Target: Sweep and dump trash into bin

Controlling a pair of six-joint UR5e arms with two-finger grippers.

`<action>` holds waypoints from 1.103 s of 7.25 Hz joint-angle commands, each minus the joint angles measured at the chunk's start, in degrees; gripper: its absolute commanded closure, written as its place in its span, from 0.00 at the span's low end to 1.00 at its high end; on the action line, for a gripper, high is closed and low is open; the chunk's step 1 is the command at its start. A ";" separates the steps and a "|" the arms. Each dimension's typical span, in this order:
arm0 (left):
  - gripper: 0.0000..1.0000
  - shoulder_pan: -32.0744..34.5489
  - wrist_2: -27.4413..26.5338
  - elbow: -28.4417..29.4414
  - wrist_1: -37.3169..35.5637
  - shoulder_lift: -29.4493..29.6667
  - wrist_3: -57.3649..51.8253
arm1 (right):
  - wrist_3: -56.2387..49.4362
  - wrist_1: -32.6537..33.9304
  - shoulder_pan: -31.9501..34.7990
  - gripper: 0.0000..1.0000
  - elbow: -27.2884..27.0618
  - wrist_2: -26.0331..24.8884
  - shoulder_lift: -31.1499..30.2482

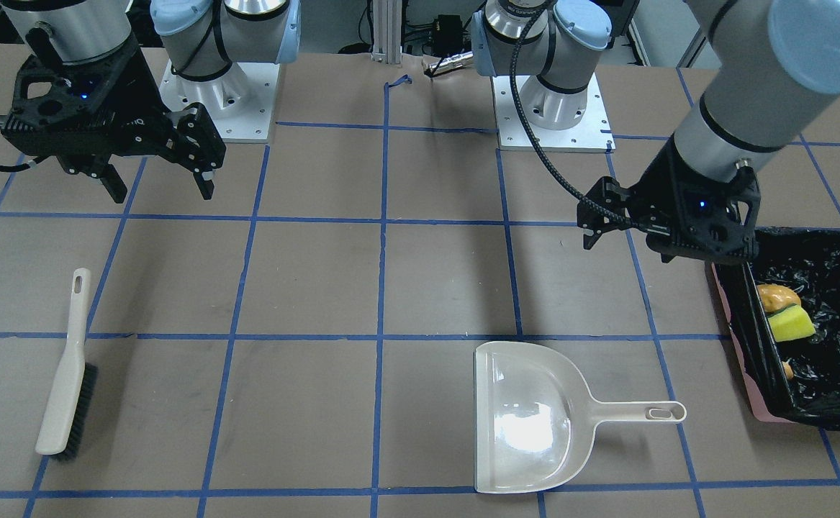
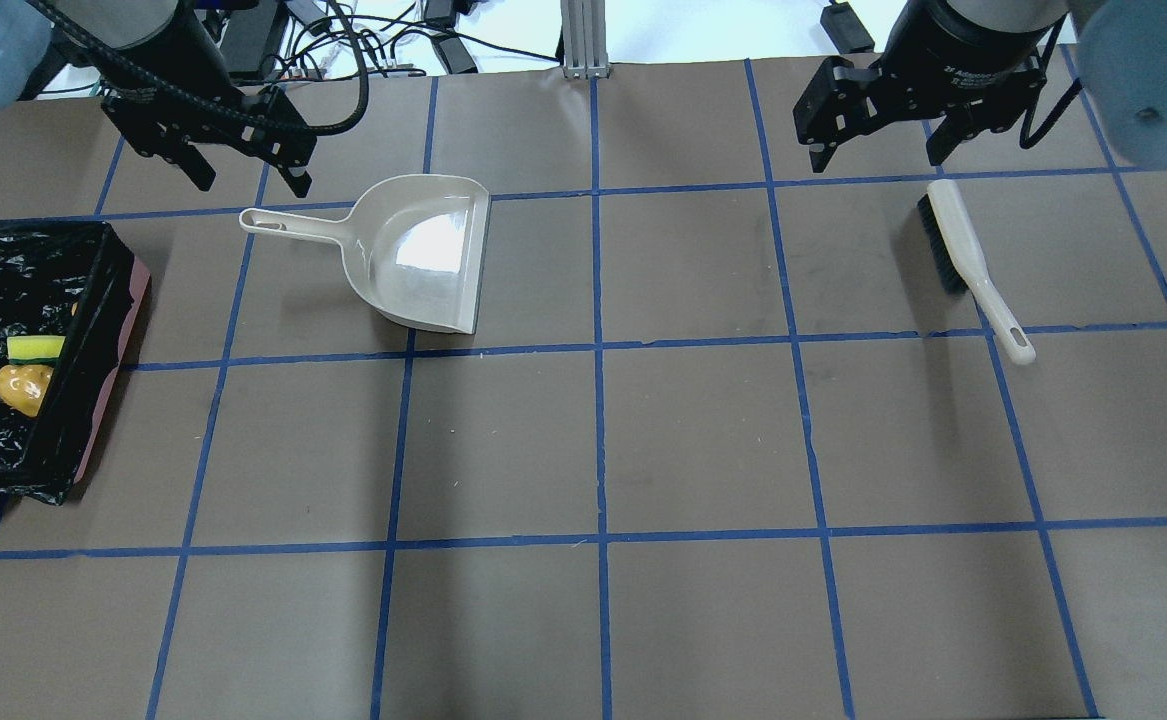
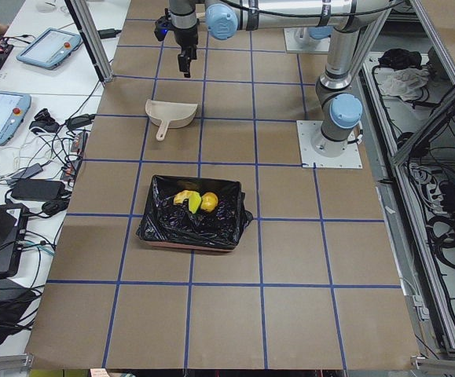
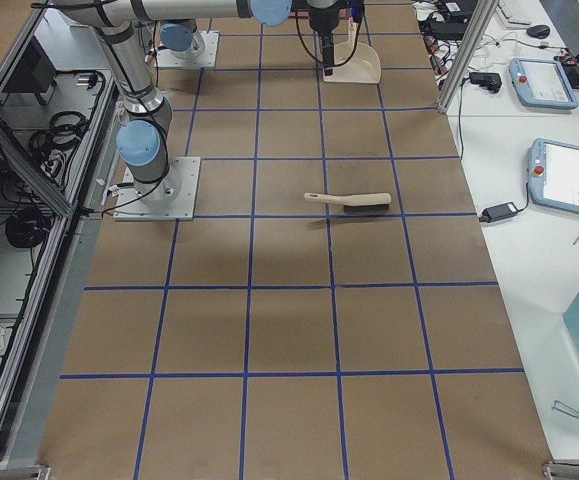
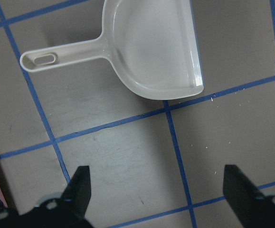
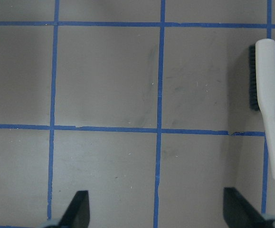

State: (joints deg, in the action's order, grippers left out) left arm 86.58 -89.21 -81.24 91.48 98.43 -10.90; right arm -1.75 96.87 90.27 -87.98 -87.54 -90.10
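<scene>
The bin (image 1: 766, 394) is pink with a black bag lining and stands at the table's end on my left side; it also shows in the overhead view (image 2: 108, 400). In it lie the green-and-yellow sponge wedge (image 1: 792, 324) and the amber fruit-like piece (image 1: 776, 296); I cannot make out the pale melon-like slice. My left gripper (image 1: 668, 244) is open and empty, hovering between the bin and the beige dustpan (image 1: 535, 417), near the dustpan's handle (image 2: 273, 222). My right gripper (image 1: 162, 193) is open and empty, above the table beside the brush (image 1: 67, 374).
The dustpan (image 5: 151, 47) lies empty and flat on the brown paper with its mouth away from the bin. The brush (image 6: 268, 99) lies flat with its bristles sideways. The two arm bases (image 1: 553, 108) stand at the robot's edge. Blue tape lines grid the table.
</scene>
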 commanded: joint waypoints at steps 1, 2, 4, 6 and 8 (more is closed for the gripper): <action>0.00 6.04 -3.05 -1.20 -0.68 -2.36 9.11 | 0.00 -0.10 0.00 0.00 -0.08 -0.08 -0.08; 0.00 5.97 -3.16 -1.21 -1.91 -3.06 9.40 | 0.00 -0.19 0.00 0.00 -0.17 -0.08 -0.08; 0.00 5.88 -2.98 -1.47 -3.58 -3.68 9.57 | 0.00 -0.28 0.00 0.00 -0.17 -0.08 -0.16; 0.00 5.53 -2.37 -1.64 -5.07 -3.95 10.54 | 0.00 -0.36 0.00 0.00 -0.17 -0.08 -0.16; 0.00 4.92 -2.37 -1.64 -6.57 -3.95 11.07 | 0.00 -0.37 0.00 0.00 -0.26 -0.08 -0.16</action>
State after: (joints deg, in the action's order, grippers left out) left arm 91.96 -91.62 -82.86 85.72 94.43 -0.13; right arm -1.76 96.52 90.26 -88.18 -87.63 -90.26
